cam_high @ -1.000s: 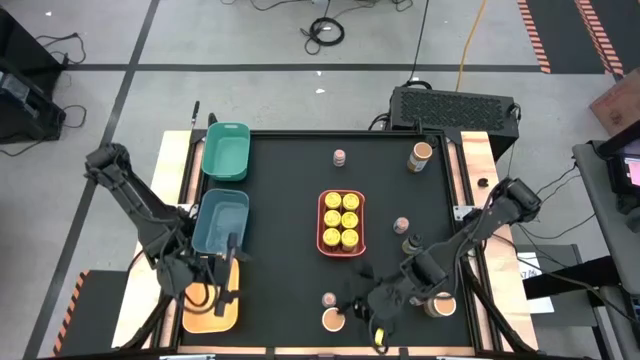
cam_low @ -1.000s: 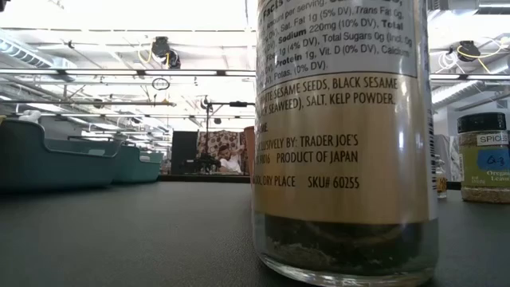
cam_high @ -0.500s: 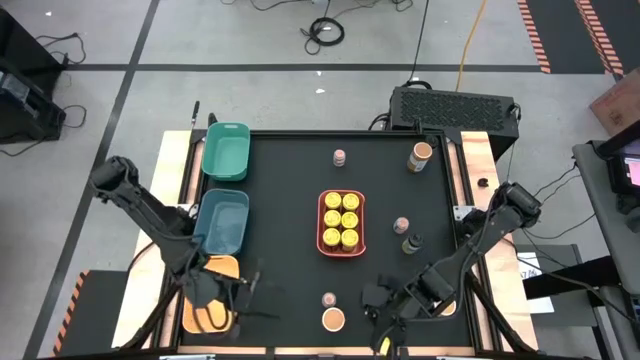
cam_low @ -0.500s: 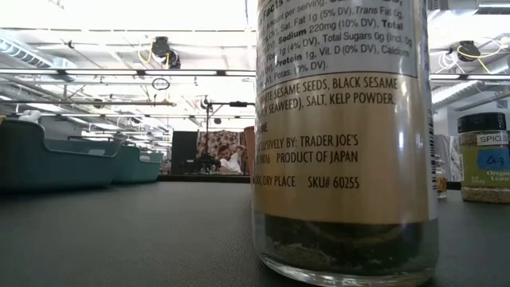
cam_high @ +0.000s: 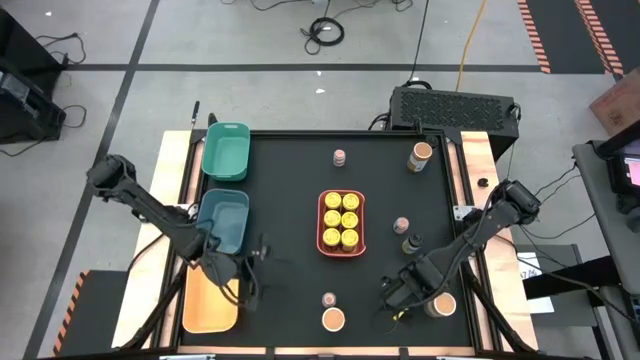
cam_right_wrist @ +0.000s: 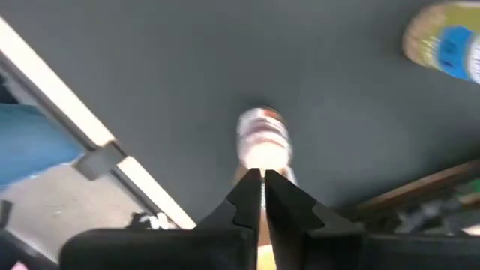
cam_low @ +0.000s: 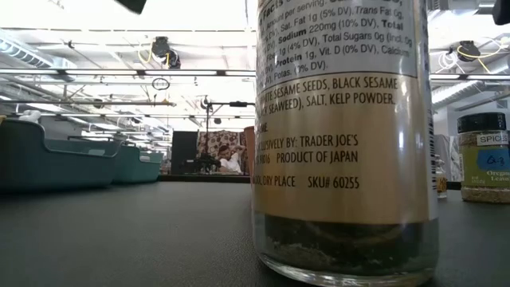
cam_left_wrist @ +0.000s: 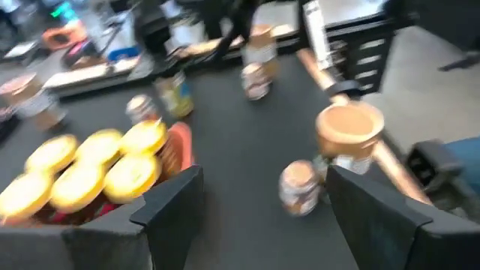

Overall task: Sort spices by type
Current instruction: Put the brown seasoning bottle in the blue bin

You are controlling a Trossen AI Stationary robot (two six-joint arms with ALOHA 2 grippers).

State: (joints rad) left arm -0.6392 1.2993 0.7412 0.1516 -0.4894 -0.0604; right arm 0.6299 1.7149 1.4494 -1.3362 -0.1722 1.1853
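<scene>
We see a robotics lab or workshop: a grey concrete floor (cam_high: pixel 250 40) marked with tape, loose cables (cam_high: pixel 325 30), a black-topped desk (cam_high: pixel 290 200) on a frame, and exposed ceiling lights (cam_low: pixel 96 40) in a large hall.

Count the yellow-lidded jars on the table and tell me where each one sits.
6. All the yellow-lidded jars stand inside the coral tray at the table's middle, packed in two columns of three. No others show from above, though an arm could be hiding one.
</scene>
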